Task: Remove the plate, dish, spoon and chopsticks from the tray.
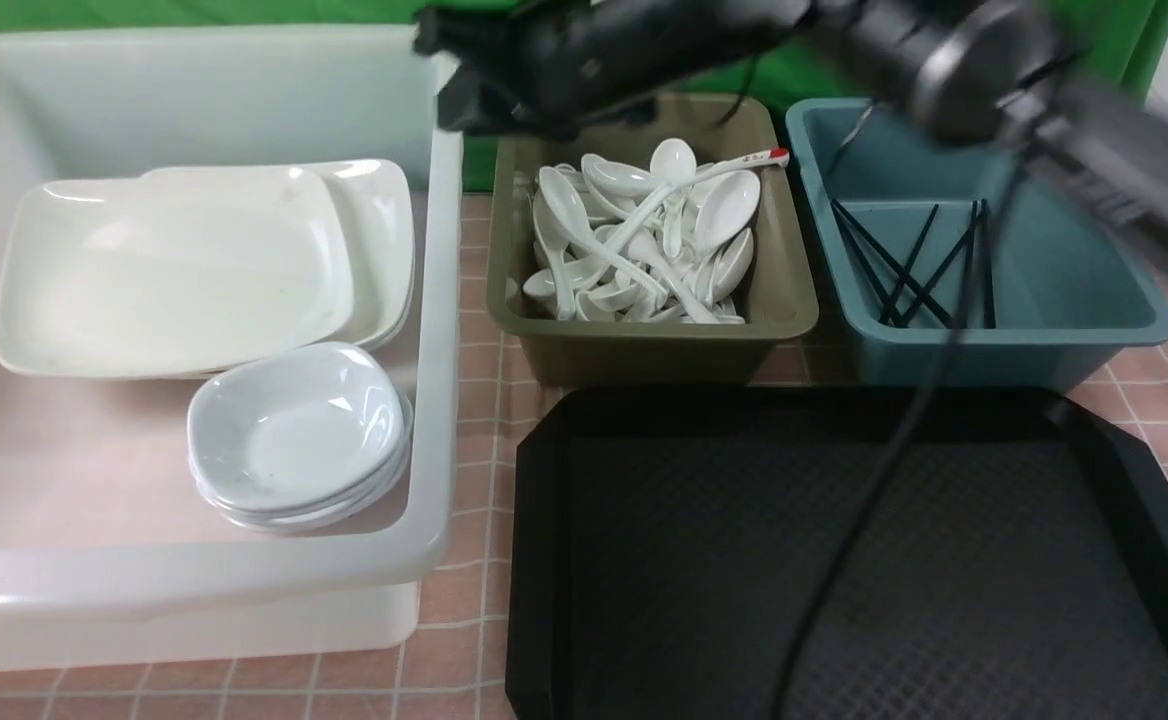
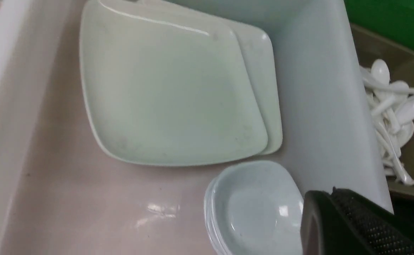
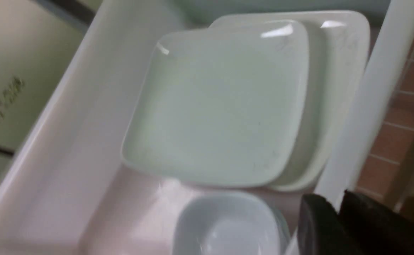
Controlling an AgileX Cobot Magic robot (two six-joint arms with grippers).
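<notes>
Plate [image 1: 174, 270] lay atop second plate [image 1: 384, 235] in white tub [image 1: 441, 400]; left gripper [image 2: 329, 198] was closed, right gripper [image 3: 340, 205] narrow, holding nothing.

Black diamond-textured tray [image 1: 664, 560] lies flat nearest me. In the white bin [image 1: 439, 400], the cream plate [image 1: 174, 265] tops its stack and the bluish dish [image 1: 289, 425] tops another beside it. White spoons [image 1: 644, 240] heap in the olive tub [image 1: 644, 350]. Black chopsticks [image 1: 911, 262] lean crossed in the blue tub [image 1: 1064, 270].
</notes>
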